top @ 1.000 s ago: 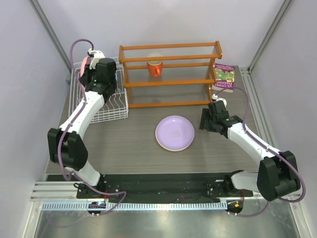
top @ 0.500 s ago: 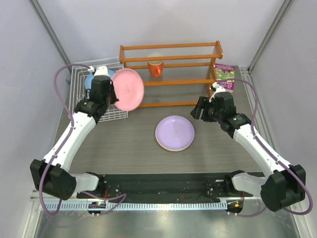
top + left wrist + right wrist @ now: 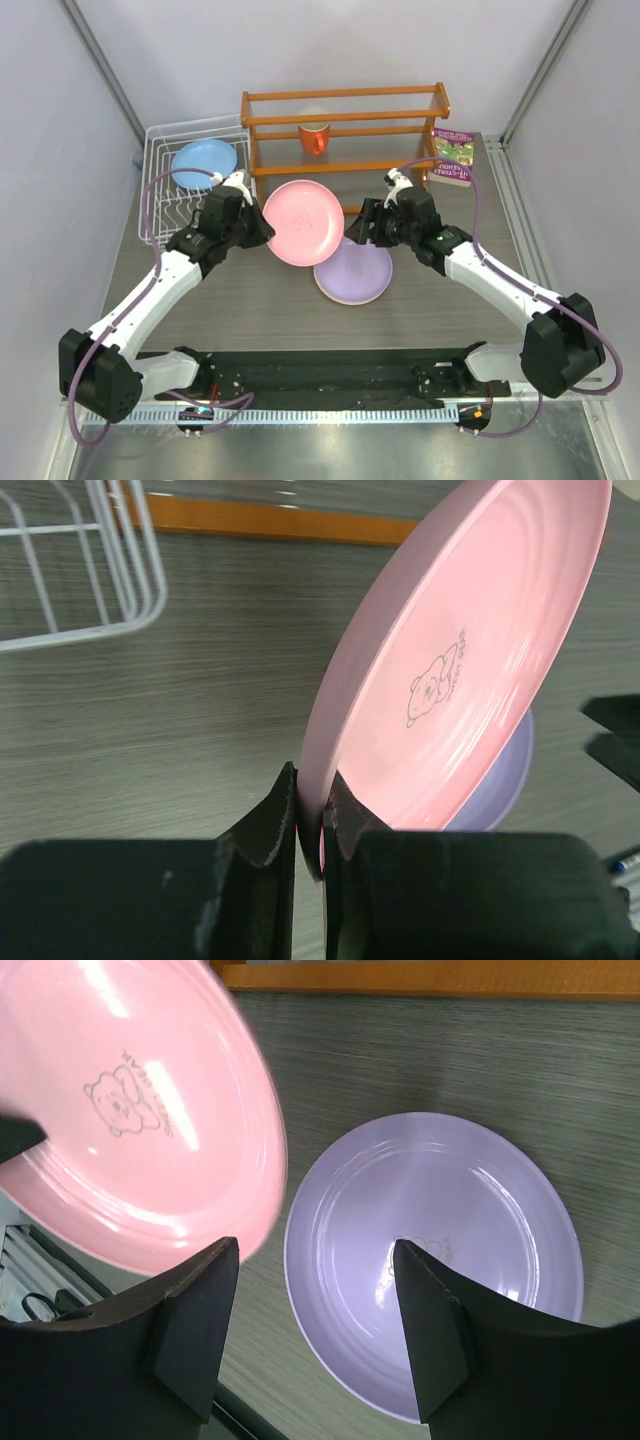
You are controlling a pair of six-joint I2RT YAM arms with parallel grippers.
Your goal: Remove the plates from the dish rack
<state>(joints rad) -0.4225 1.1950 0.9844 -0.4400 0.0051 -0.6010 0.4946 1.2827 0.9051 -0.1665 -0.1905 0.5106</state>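
Top view, 12 o'clock = far side of the table (image 3: 230,300).

Left gripper (image 3: 255,228): jaws pinched on the rim of the pink plate (image 3: 304,222), at the plate's 9 o'clock edge. In the left wrist view the two fingertips of the gripper (image 3: 310,805) press either side of the thin rim, and the pink plate (image 3: 470,660) runs up and away from them, tilted, its bear print facing up. Plate is off the table.

Right gripper (image 3: 362,225): jaws apart, nothing between them. It sits at the pink plate's 3 o'clock edge. In the right wrist view the gripper (image 3: 315,1330) frames the gap between the plates: the pink plate (image 3: 130,1110) reaches down to just above one finger, the other finger lies over the lilac plate (image 3: 440,1260). Contact with the pink rim: cannot tell.

Lilac plate (image 3: 353,270): flat on the table at centre, face up. The pink plate covers its 10–11 o'clock edge; the left wrist view shows lilac (image 3: 500,780) below the pink rim.

Rack (image 3: 172,210): at 10 o'clock on the table. The blue plate (image 3: 204,164) is in it, towards its far end. White rack wire (image 3: 130,555) shows in the left wrist view at 10 o'clock.

Other items: orange shelf (image 3: 345,95) at 12 o'clock, orange mug (image 3: 313,136) inside it, book (image 3: 454,157) at 2 o'clock, just beside the shelf's right end.
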